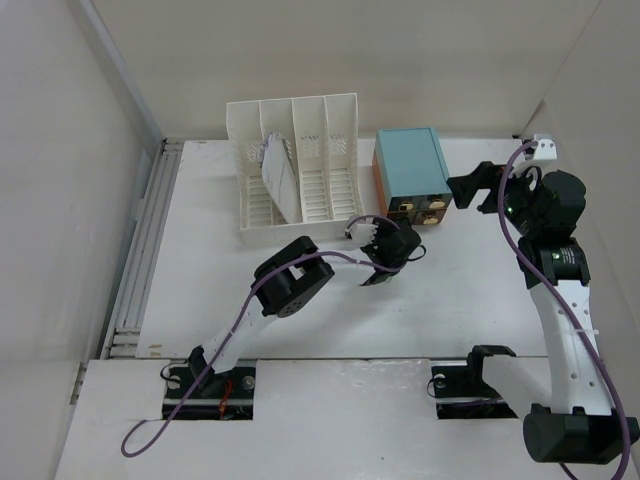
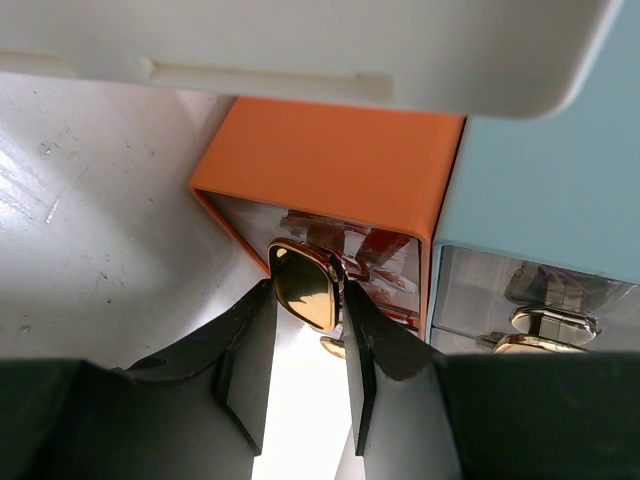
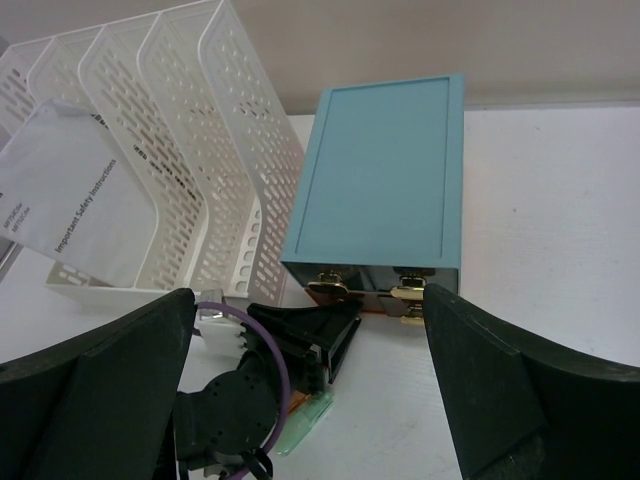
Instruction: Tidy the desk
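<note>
On the white desk (image 1: 200, 250) stands a teal drawer box (image 1: 410, 165) with a shut, orange-cased drawer (image 2: 330, 160) at its lower left. That drawer has a clear front and a gold knob (image 2: 305, 285). My left gripper (image 2: 307, 295) reaches in at the box's front, and its two black fingers press that knob from both sides. My right gripper (image 1: 462, 190) hangs above the desk to the right of the box, open wide and empty. In the right wrist view the box (image 3: 385, 170) and the left gripper (image 3: 310, 335) lie between its spread fingers.
A white slotted file rack (image 1: 295, 170) stands left of the box with a white booklet (image 1: 278, 175) leaning in it. Other gold knobs (image 2: 545, 322) show on the neighbouring clear drawers. A grey metal rail (image 1: 140, 250) runs along the desk's left edge, and walls close in behind and to the right.
</note>
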Controlling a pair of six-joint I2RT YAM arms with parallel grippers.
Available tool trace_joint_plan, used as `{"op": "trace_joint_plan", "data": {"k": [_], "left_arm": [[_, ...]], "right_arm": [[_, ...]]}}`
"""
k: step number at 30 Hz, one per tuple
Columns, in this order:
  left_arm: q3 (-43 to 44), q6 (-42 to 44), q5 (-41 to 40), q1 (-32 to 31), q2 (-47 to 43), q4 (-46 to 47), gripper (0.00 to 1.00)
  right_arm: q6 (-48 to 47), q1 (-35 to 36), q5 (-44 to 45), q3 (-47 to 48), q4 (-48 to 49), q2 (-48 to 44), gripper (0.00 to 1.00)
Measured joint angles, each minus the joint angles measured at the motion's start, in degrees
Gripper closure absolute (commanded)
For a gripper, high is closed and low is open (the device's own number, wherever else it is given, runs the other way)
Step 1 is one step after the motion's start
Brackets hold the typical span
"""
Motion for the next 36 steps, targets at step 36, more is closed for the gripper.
{"op": "trace_joint_plan", "data": {"k": [36], "left_arm": [[-2.4, -3.9, -0.8, -1.2, -0.9, 1.1, 1.00]], "right_arm": [[0.0, 0.0, -0.2, 0.0, 0.0, 0.0, 0.00]]}}
